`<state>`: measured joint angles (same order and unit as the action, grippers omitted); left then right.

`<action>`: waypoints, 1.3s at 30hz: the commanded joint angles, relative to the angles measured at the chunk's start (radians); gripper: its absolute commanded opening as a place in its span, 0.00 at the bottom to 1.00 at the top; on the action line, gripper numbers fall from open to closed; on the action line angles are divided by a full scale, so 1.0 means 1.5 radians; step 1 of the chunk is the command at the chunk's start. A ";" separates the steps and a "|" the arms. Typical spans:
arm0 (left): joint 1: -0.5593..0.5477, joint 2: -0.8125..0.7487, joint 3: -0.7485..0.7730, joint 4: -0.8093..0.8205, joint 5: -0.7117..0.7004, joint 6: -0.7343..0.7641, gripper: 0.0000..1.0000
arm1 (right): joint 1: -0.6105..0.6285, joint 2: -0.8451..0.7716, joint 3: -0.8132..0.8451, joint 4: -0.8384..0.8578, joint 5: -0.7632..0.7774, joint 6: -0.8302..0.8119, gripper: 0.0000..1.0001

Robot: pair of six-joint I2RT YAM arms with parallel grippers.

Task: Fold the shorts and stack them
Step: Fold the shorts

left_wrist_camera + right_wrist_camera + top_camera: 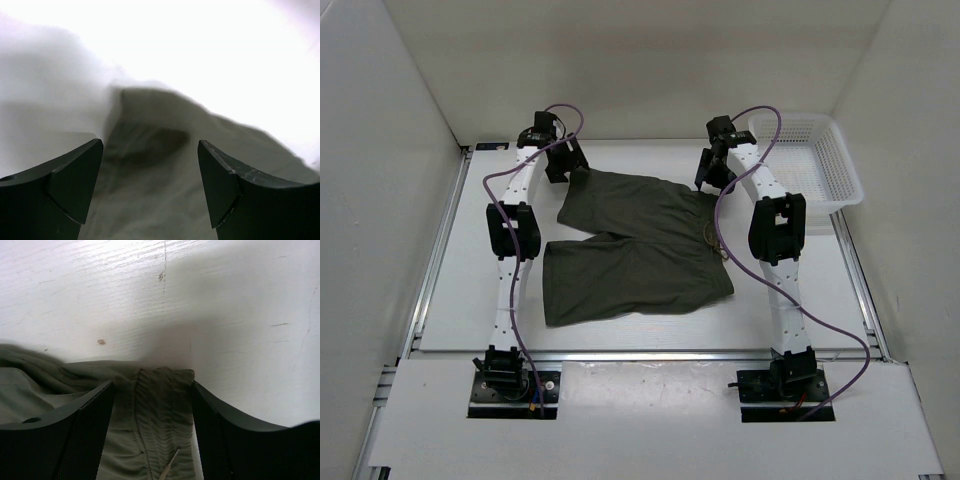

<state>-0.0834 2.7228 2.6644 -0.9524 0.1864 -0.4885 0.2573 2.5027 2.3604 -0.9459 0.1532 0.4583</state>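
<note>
Shorts (640, 250) lie long axis left-right; my left gripper (564, 168) and right gripper (712, 180), both spread and seemingly empty, sit at their far corners.

The shorts (635, 245) lie on the table (460, 300), basket (810, 165) at far right.
</note>
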 commanded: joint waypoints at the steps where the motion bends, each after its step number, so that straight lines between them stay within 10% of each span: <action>1: -0.005 0.011 0.041 0.051 0.037 -0.021 0.87 | -0.002 0.013 0.018 -0.016 0.028 -0.023 0.67; 9: -0.018 0.046 0.055 0.095 0.087 -0.050 0.71 | -0.002 0.034 0.018 -0.016 0.028 -0.023 0.51; 14: -0.018 0.046 0.055 0.107 0.087 -0.063 0.11 | -0.002 0.034 0.018 -0.010 0.034 -0.029 0.28; 22: 0.002 -0.058 -0.009 0.107 0.075 -0.041 0.11 | -0.002 -0.029 -0.048 0.017 0.100 -0.055 0.57; 39: 0.046 -0.166 -0.190 0.107 0.095 -0.002 0.11 | -0.008 -0.089 -0.066 0.049 0.059 -0.006 0.58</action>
<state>-0.0341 2.5557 2.3875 -0.8055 0.3168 -0.5194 0.2596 2.4630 2.2391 -0.8810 0.2279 0.4236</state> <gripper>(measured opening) 0.126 0.578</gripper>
